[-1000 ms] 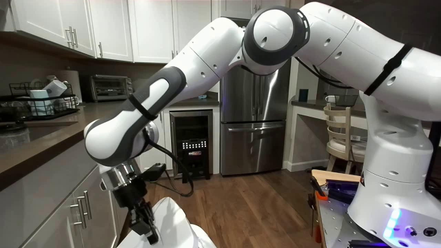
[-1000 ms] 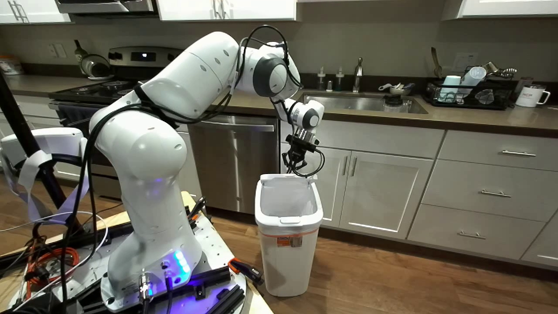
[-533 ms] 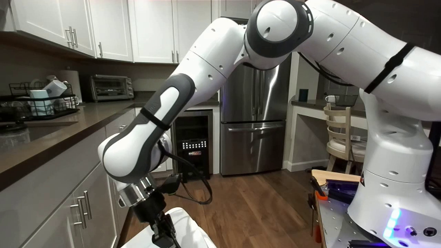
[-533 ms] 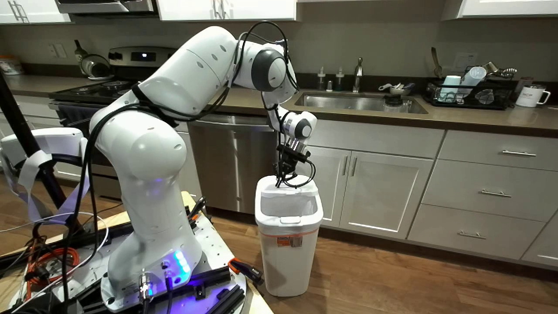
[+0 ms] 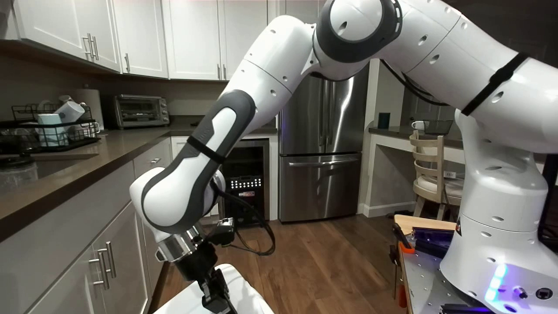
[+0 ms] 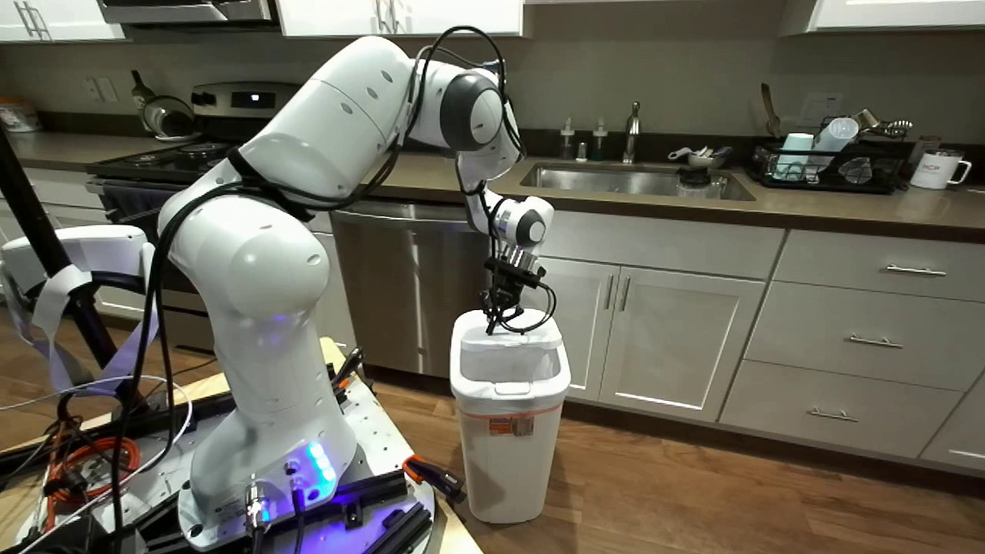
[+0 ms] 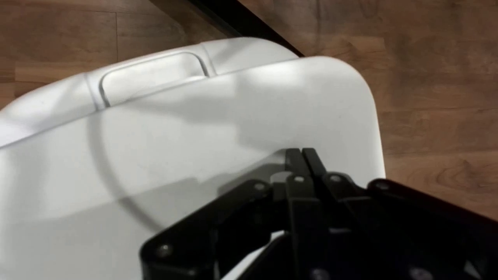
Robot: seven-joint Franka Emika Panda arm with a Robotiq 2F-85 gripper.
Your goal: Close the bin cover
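The white bin [image 6: 508, 469] stands on the floor beside the robot's table. Its bin cover [image 6: 531, 327] leans forward over the rear of the opening, and grey interior shows below its edge. In the wrist view the cover [image 7: 194, 128] fills most of the picture, with the bin's front rim and latch [image 7: 151, 76] beyond its edge. My gripper [image 7: 301, 151] is shut and empty, its two fingers side by side. Its tips are at the cover's outer face, where their shadow meets them. The gripper also shows over the cover in both exterior views [image 6: 490, 329] [image 5: 230, 309].
White cabinets [image 6: 685, 338] and a dishwasher [image 6: 419, 285] stand behind the bin. The robot's table [image 6: 385, 431], with an orange-and-black tool [image 6: 435, 477] at its edge, is beside the bin. A cable loop [image 6: 539, 319] hangs at the wrist.
The gripper has moved down and toward the robot base. The cover has swung from nearly upright to leaning over the opening. Most movement came in the first half second; little since.
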